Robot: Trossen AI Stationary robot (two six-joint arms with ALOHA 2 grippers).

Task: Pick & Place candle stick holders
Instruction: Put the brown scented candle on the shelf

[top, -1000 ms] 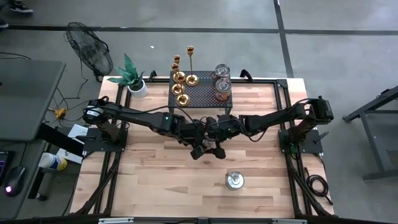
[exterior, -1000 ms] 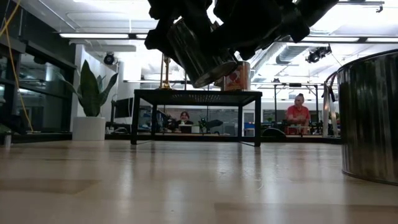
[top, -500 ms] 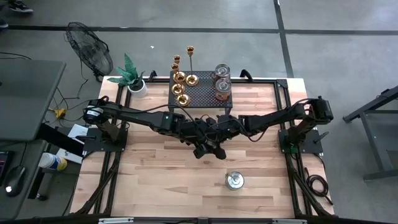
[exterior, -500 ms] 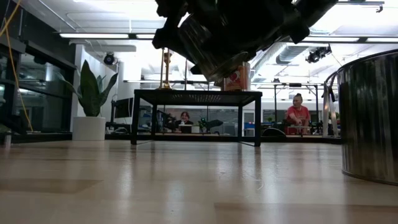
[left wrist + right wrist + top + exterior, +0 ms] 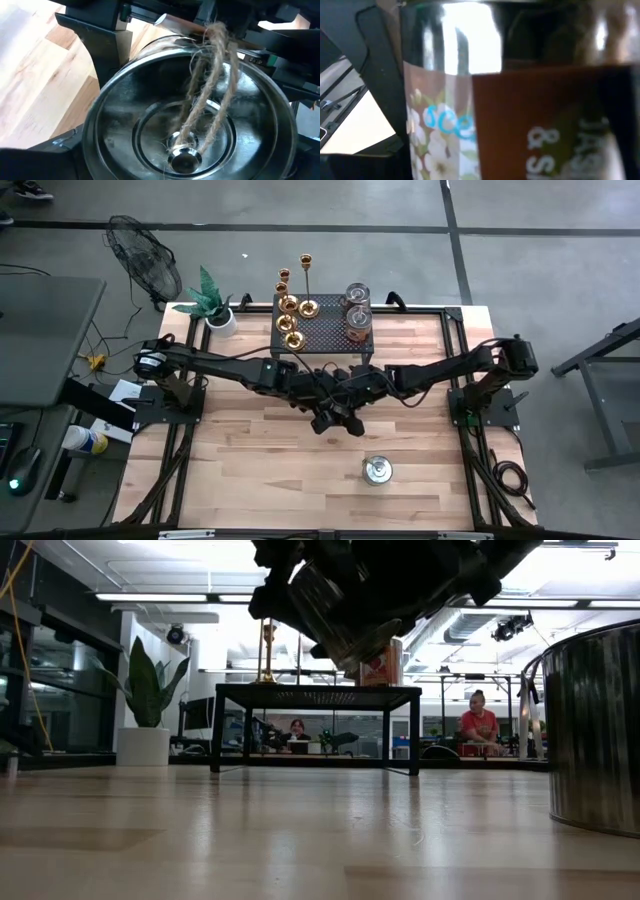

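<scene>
Several gold candle stick holders [image 5: 290,320] stand on their round bases on the left part of a black mesh stand [image 5: 330,330] at the table's far middle; the tallest [image 5: 267,650] rises above the rest. No gripper is near them. Over the table's middle both grippers meet around a shiny metal tin [image 5: 335,615] with a twine loop on its lid [image 5: 190,125]. My left gripper [image 5: 318,402] comes from the left at the lid end. My right gripper [image 5: 348,405] comes from the right, shut on the tin's labelled wall [image 5: 470,115]. My right gripper holds the tin by its labelled side wall [image 5: 420,115], one dark finger [image 5: 375,75] lying against it; the other finger is hidden by the tin. It comes from the table's right, slanting slightly down, across the tin. The tin hangs clear of the table, tilted, bottom end lowest.
Two more tins [image 5: 356,310] stand on the right part of the mesh stand. Another tin [image 5: 377,470] stands on the table's near right and looms large in the low view [image 5: 595,730]. A potted plant [image 5: 215,305] sits at the far left corner.
The tin has shifted a little up and toward the table's right between the two grippers, still tilted and clear of the table. Both arms have kept their place.
</scene>
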